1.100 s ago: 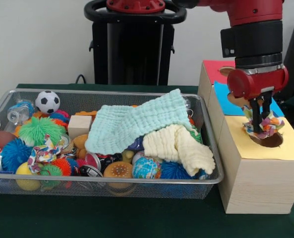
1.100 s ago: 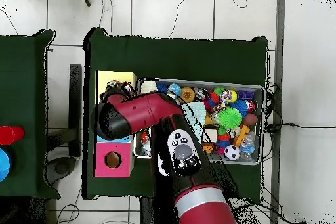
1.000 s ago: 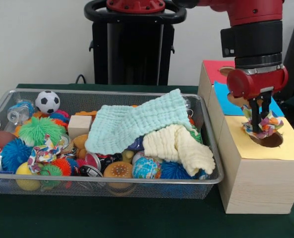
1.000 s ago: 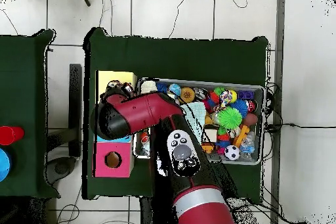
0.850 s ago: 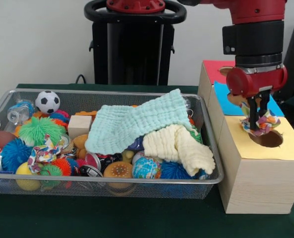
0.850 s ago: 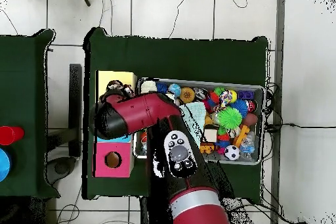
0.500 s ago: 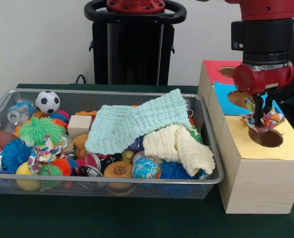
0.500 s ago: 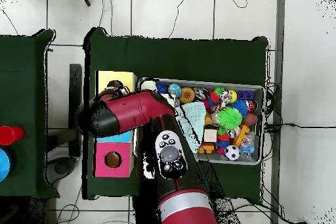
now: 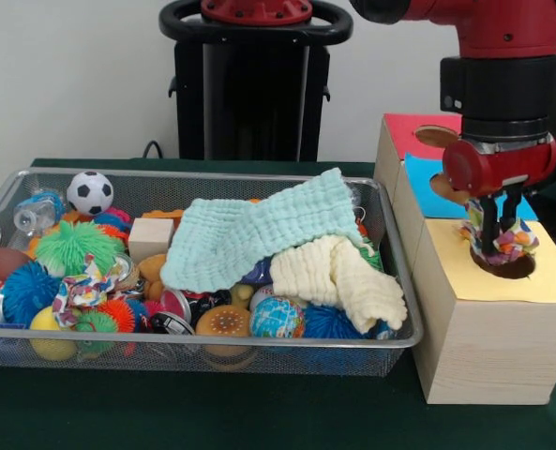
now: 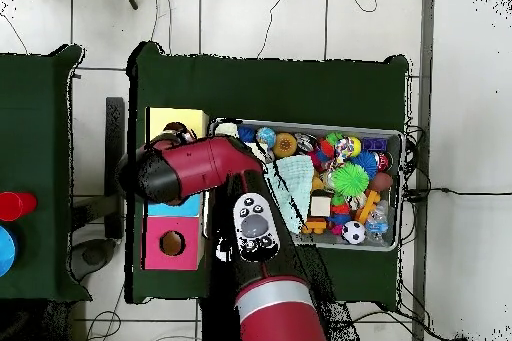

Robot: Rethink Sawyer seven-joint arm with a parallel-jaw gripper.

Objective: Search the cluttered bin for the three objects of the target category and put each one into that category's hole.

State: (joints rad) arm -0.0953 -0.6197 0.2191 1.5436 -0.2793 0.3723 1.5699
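A multicoloured fabric scrunchie hangs right over the round hole in the yellow panel of the wooden box. My gripper is shut on the scrunchie, fingers pointing down at a slight tilt, its lower edge at the hole's rim. A second scrunchie of the same pattern lies among the toys at the near left of the wire bin. From overhead, the red arm covers the gripper and the hole beside the yellow panel.
The bin holds a mint cloth, a cream cloth, a soccer ball, a wooden block, spiky balls and a globe ball. Behind the yellow panel are a blue panel and a red panel with its own hole.
My gripper shifted a little to the right with the scrunchie and came down over the yellow panel's hole. The bin's contents have not moved.
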